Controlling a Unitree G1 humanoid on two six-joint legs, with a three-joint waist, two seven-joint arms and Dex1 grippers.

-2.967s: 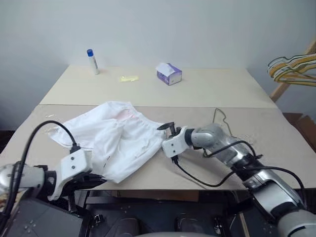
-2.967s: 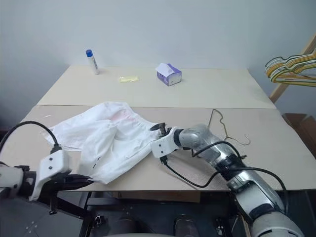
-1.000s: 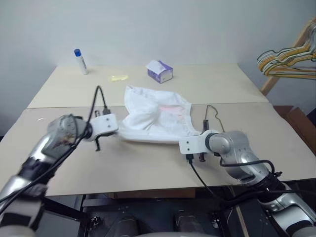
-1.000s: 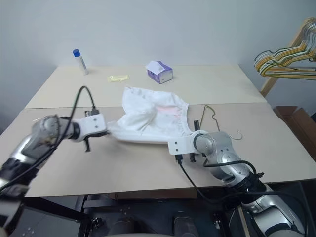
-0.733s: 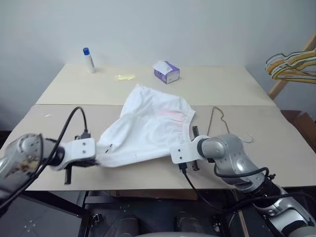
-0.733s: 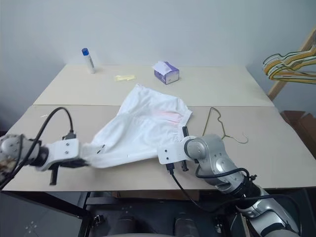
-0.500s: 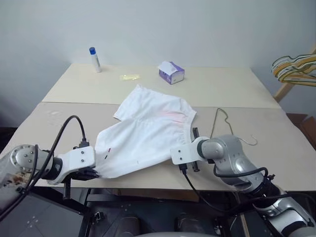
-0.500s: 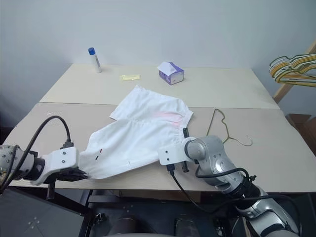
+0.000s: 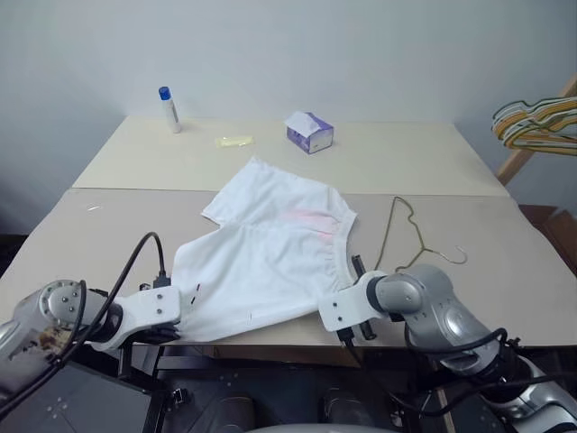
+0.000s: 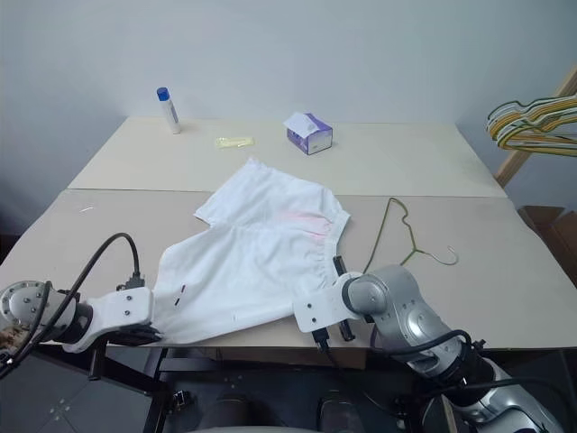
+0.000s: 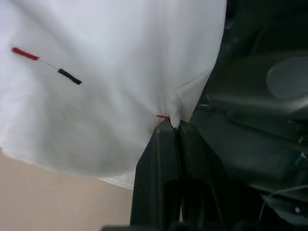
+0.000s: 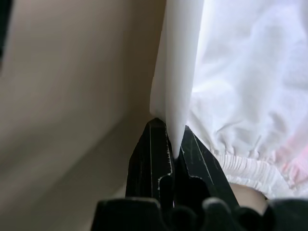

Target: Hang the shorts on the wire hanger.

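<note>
The shorts [image 9: 270,262] lie spread on the beige table [image 9: 505,280], both end effectors clamped on their edge.

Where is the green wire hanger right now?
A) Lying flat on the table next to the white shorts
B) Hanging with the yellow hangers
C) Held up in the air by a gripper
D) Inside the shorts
A: the wire hanger lies flat on the table, just beside the shorts, with no gripper on it.
</note>
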